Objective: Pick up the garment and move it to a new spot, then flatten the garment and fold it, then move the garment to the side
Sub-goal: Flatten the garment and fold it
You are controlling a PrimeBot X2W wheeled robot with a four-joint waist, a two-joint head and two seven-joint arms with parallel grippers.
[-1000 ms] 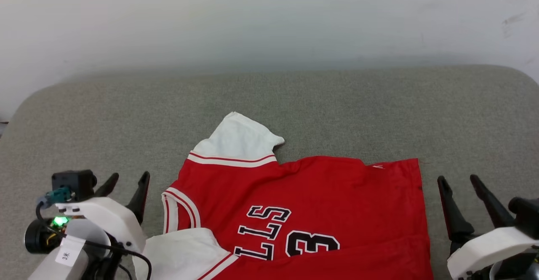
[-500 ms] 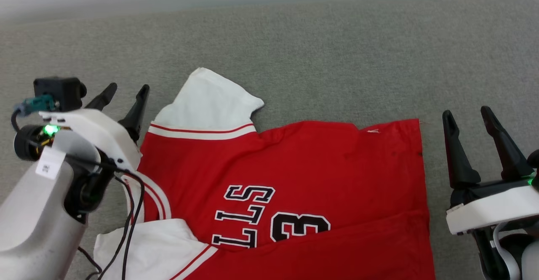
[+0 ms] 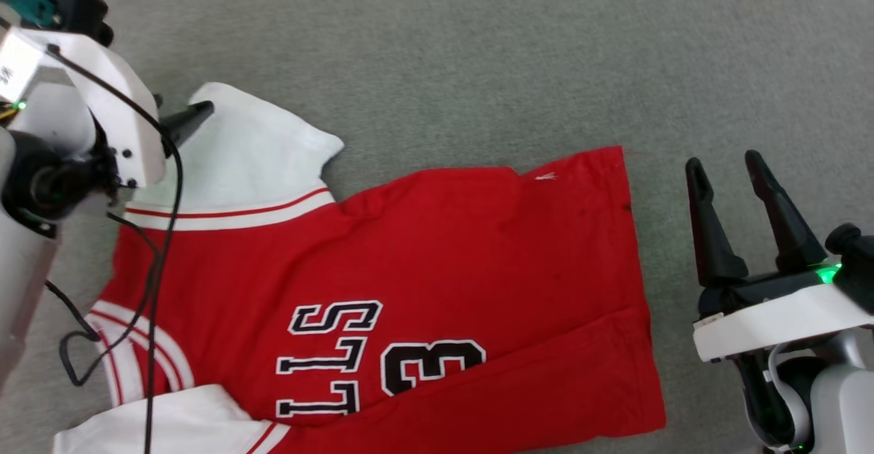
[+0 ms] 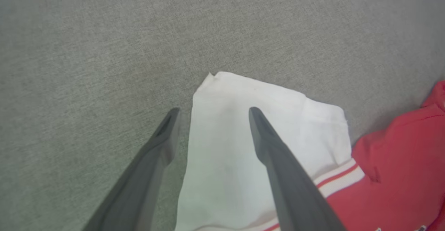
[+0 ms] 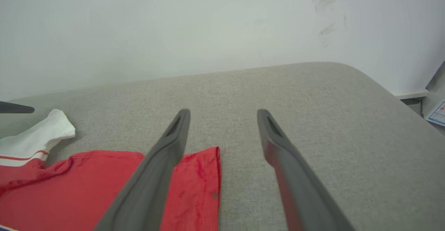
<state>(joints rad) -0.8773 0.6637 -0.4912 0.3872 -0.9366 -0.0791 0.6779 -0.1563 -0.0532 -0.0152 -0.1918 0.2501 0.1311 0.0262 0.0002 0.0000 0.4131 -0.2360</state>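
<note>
The garment [image 3: 382, 256] lies spread on the grey fabric surface [image 3: 478, 65], chest lettering up, collar end toward the robot's left and hem toward its right, with one white sleeve [image 3: 252, 147] pointing away from the robot. The left jaws hang over that far sleeve: in the left wrist view one finger [image 4: 153, 161] is above bare grey cloth just beside the sleeve's edge and the other finger [image 4: 278, 161] is above the white sleeve [image 4: 222, 154], so the edge runs between them. The right jaws hover just beside the hem's far corner, well above the grey cloth and apart from the red fabric; in the right wrist view that corner [image 5: 205, 175] sits between the two fingers' lines, nearer the left one. Against the head view of half a second ago the camera has tipped further down, and the left arm has reached forward, its fingertip [image 3: 201, 108] now over the sleeve where it earlier stood to the sleeve's left; the shirt keeps the same shape, and the right arm keeps its place by the hem. Both pairs of jaws are spread wide and hold nothing; whether the left tips touch the sleeve cannot be told
</note>
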